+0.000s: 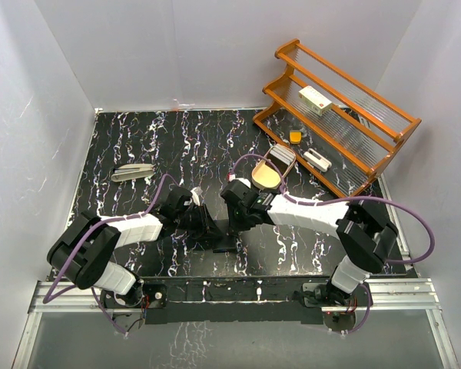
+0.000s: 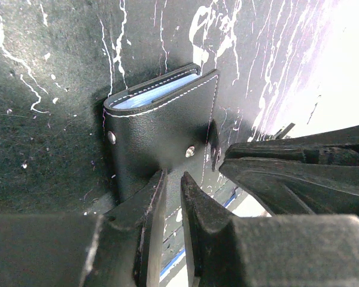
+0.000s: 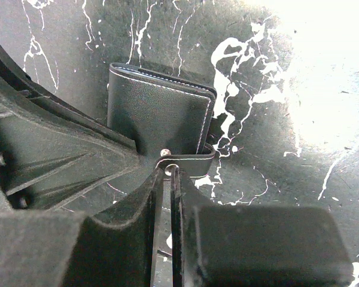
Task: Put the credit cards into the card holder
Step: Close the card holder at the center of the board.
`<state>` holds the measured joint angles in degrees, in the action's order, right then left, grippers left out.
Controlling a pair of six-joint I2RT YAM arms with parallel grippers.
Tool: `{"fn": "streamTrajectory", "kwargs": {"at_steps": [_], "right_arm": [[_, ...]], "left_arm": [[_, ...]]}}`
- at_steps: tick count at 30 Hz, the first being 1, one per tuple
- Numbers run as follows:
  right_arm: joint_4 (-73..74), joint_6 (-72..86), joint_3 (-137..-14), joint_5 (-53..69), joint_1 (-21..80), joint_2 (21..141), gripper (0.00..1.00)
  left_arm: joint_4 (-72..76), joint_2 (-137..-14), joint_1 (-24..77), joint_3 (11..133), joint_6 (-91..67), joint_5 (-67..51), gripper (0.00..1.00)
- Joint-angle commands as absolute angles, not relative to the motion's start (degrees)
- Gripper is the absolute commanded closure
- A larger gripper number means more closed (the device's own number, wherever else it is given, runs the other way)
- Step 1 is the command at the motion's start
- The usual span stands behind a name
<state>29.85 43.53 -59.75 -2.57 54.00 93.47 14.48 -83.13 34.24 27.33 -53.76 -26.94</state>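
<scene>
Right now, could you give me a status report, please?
Left pincer slightly open over card holder. Right pincer at its clasp strap, grip unclear. Nothing obstructing.

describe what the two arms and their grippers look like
Both the left arm and right arm have white shells over black joints, with purple cables looping along them. The left gripper and right gripper have matte black, tapering fingers.

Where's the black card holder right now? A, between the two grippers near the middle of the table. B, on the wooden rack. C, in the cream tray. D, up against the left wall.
A: the card holder is folded and lies right between the left gripper and the right gripper, with the pale edges of the credit cards showing inside it.
</scene>
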Motion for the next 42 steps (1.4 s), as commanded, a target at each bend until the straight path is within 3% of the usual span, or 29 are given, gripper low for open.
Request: {"fn": "streamTrajectory", "kwargs": {"at_steps": [1, 42], "right_arm": [[28.8, 43.5, -60.5, -4.9, 54.3, 91.3, 0.9], [21.4, 43.6, -56.3, -2.2, 53.2, 91.2, 0.83]], "left_arm": [[10.3, -82.9, 34.3, 26.7, -52.0, -23.1, 0.84], [13.0, -86.2, 34.6, 27.5, -52.9, -24.8, 0.84]]}}
